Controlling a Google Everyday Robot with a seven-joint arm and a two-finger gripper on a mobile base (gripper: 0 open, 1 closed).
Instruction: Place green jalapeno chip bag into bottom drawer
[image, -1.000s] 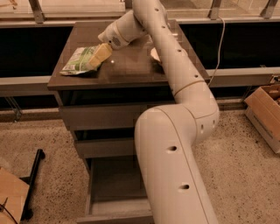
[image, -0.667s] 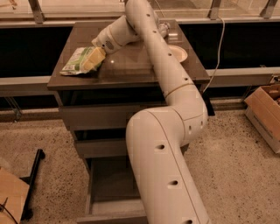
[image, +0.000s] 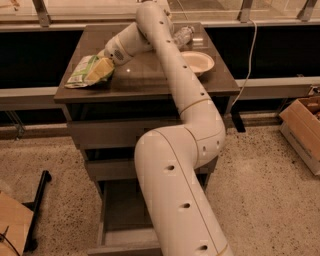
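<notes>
The green jalapeno chip bag (image: 81, 70) lies flat on the left part of the dark cabinet top (image: 150, 80). My gripper (image: 102, 70) is at the end of the white arm, low over the bag's right side and touching or nearly touching it. The bottom drawer (image: 117, 207) stands pulled open below the two upper drawers. Its grey floor shows, and my arm hides its right part.
A white bowl (image: 197, 61) and a clear plastic bottle (image: 183, 35) stand on the right of the cabinet top. A cardboard box (image: 302, 125) sits on the floor at the right. More cardboard (image: 12, 225) and a black stand (image: 37, 200) are at the left.
My arm has swung further left and the gripper has come down onto the right side of the chip bag. The bag has moved slightly.
</notes>
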